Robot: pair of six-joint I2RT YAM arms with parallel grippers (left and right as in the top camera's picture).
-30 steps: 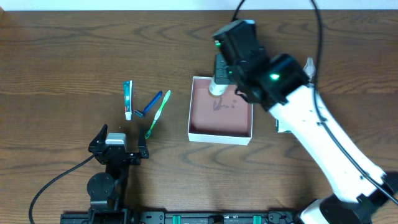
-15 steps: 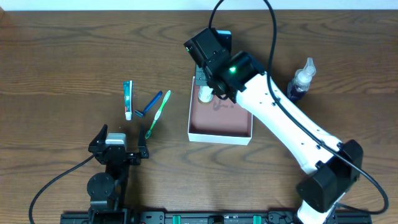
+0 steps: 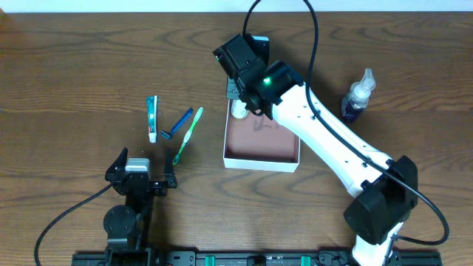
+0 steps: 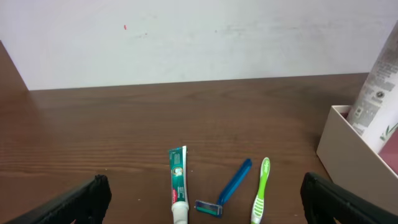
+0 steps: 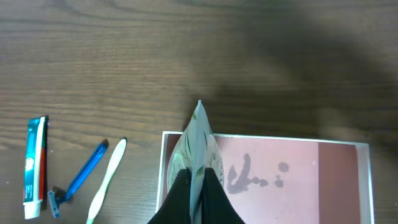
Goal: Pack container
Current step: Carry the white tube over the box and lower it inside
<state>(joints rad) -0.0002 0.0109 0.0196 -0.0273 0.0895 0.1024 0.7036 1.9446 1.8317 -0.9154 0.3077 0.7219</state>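
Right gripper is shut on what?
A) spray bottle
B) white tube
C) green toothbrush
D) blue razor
B: the right gripper pinches a white tube at the far left corner of the container, while the green toothbrush, blue razor and spray bottle sit on the table away from it.

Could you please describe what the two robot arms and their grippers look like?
The right arm has white links, black joint housings, a glowing green light and a looping black cable; the right gripper is black. The left arm and left gripper are mostly black, with a black cable.
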